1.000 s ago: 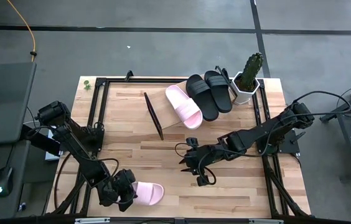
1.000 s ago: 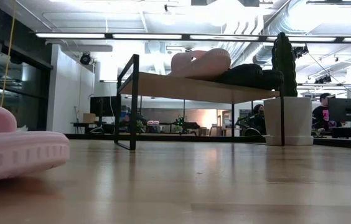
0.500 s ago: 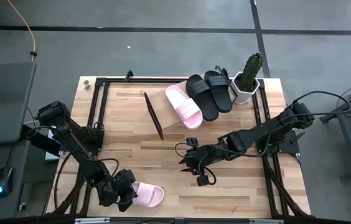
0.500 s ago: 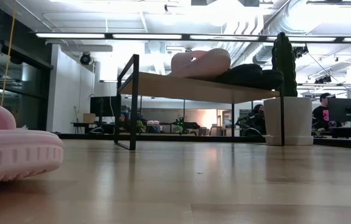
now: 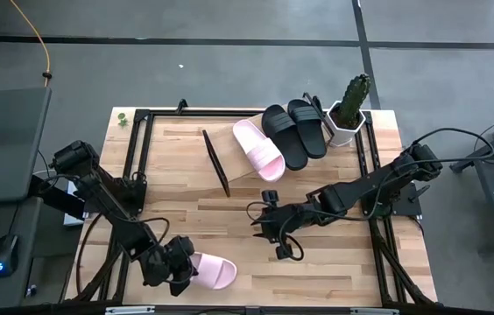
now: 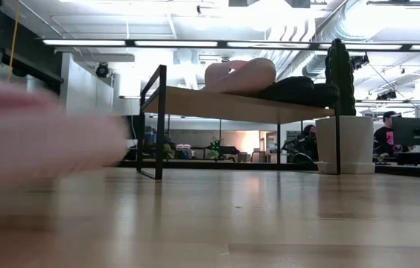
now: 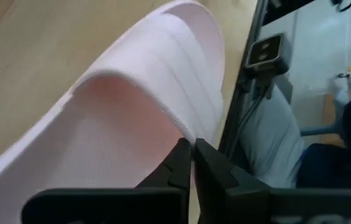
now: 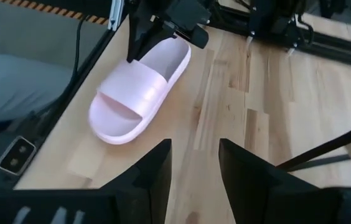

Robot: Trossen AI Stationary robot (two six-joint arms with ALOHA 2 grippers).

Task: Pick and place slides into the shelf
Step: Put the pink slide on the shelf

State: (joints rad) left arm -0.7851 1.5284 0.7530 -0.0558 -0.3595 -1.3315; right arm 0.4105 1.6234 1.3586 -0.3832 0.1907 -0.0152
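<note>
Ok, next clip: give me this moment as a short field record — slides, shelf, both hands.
slides on shelf: one pink slide and two black slides, side by side
slide off shelf: second pink slide at the table's near-left edge
shelf: light-wood rack at the table's far side, beside a white cactus pot
left hand: shut on the second pink slide's rim
right hand: open over mid-table, holding nothing
table: wood top
remaining: one slide not yet on the shelf
</note>
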